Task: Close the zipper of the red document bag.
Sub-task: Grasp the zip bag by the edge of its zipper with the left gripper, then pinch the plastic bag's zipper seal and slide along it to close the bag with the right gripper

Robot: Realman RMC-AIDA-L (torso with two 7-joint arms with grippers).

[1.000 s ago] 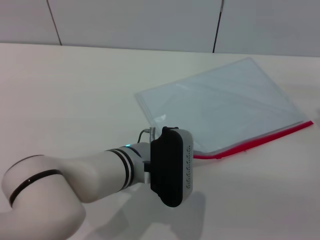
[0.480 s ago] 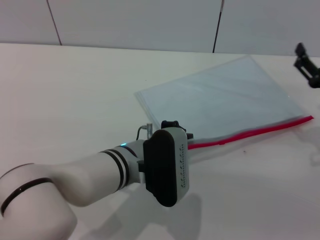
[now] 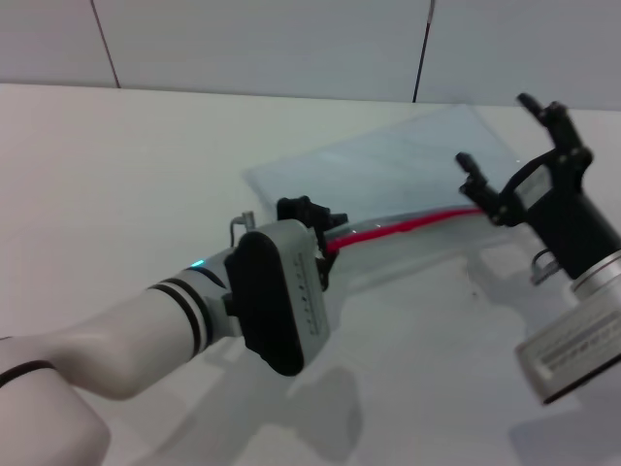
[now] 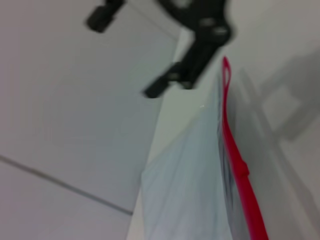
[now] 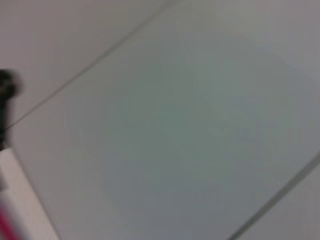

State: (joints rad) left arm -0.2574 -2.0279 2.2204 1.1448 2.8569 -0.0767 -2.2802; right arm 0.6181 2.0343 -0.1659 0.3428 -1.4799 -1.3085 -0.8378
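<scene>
left claw [image 3: 312,225]: clenched on zipper [image 3: 408,227] end. right claw [image 3: 514,155]: spread, hovering. bag [image 3: 388,175]: light, floppy, slippery; grip red edge.

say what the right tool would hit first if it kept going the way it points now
Probably the grey panelled wall behind the table; the open right tool points there, though depth is unclear.
</scene>
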